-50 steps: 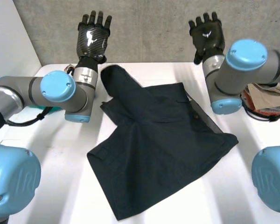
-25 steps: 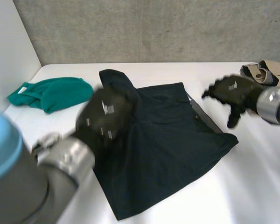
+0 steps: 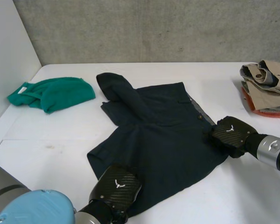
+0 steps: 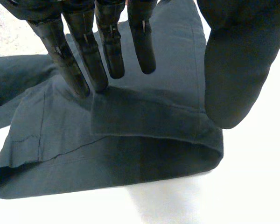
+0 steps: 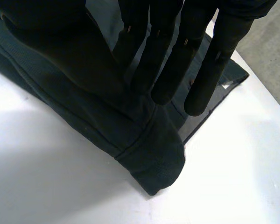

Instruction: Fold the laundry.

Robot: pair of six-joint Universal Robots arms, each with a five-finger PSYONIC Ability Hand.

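Note:
A dark navy garment [image 3: 161, 135] lies spread on the white table [image 3: 46, 135], one part folded over at the back. My left hand [image 3: 115, 185] rests on its near corner. In the left wrist view its straight fingers [image 4: 107, 51] touch the hemmed edge of the garment [image 4: 144, 126], with the thumb [image 4: 231, 74] apart beside them, so this hand is open. My right hand [image 3: 233, 134] sits on the garment's right corner. In the right wrist view its fingers [image 5: 210, 65] and thumb close on the bunched corner of the garment [image 5: 151, 158].
A green cloth [image 3: 53, 93] lies crumpled at the back left. A pile of beige clothes [image 3: 267, 74] sits at the back right edge. A white side wall stands at the left and a concrete wall behind the table.
Both arms came down from raised at the back of the table to the garment. The left hand reached the near corner; the right hand closed on the right corner.

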